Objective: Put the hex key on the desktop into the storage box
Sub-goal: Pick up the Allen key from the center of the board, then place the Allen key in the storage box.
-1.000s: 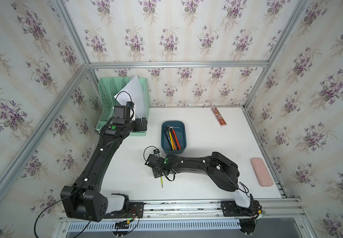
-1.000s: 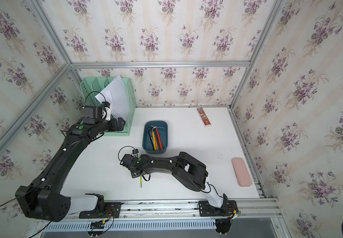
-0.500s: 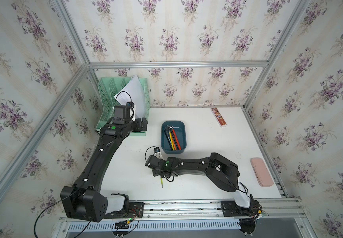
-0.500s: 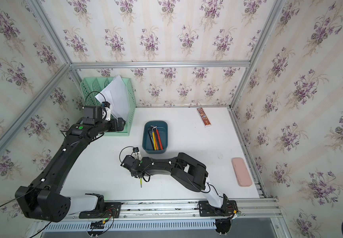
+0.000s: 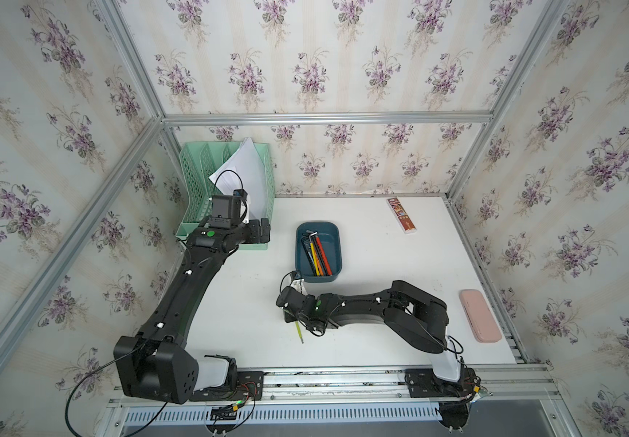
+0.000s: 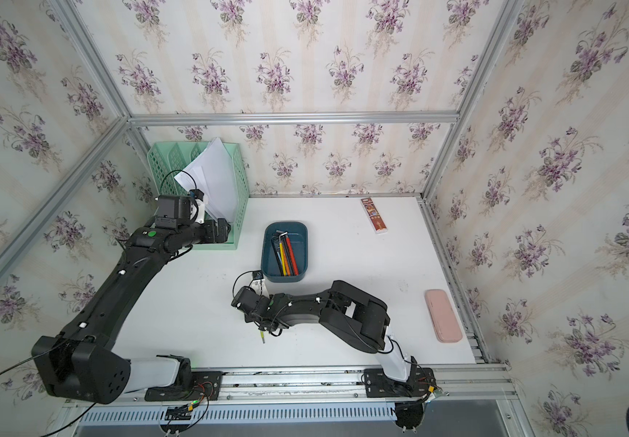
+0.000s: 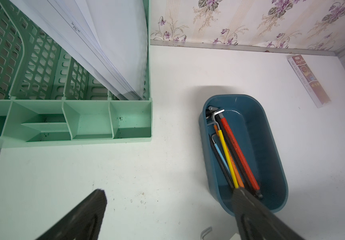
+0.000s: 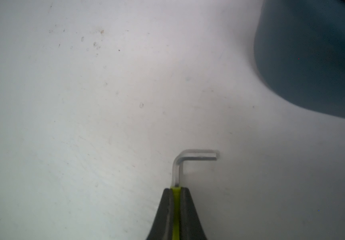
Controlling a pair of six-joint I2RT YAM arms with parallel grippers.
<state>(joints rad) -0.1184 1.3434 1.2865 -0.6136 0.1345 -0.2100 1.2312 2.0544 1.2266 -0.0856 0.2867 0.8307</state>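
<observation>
A hex key (image 8: 196, 156) with a yellow-green sleeve lies on the white desktop (image 5: 400, 302); its silver bent end pokes out past my right gripper (image 8: 175, 189). That gripper is shut on the sleeve, low over the desktop. In both top views the green shaft (image 5: 299, 333) (image 6: 263, 336) trails out from under the right wrist. The dark teal storage box (image 5: 337, 246) (image 6: 304, 246) (image 7: 271, 145) sits just beyond and holds several coloured hex keys. My left gripper (image 7: 170, 192) hangs open above the desktop, between the box and the file rack, holding nothing.
A mint-green file rack (image 5: 199, 181) with white papers stands at the back left. A slim printed strip (image 5: 401, 215) lies at the back right. A pink case (image 5: 480, 316) rests near the right rail. Aluminium rails (image 5: 343, 372) edge the front.
My right gripper's jaws have come together on the hex key's green sleeve, with the wrist shifting slightly. The left arm has not moved.
</observation>
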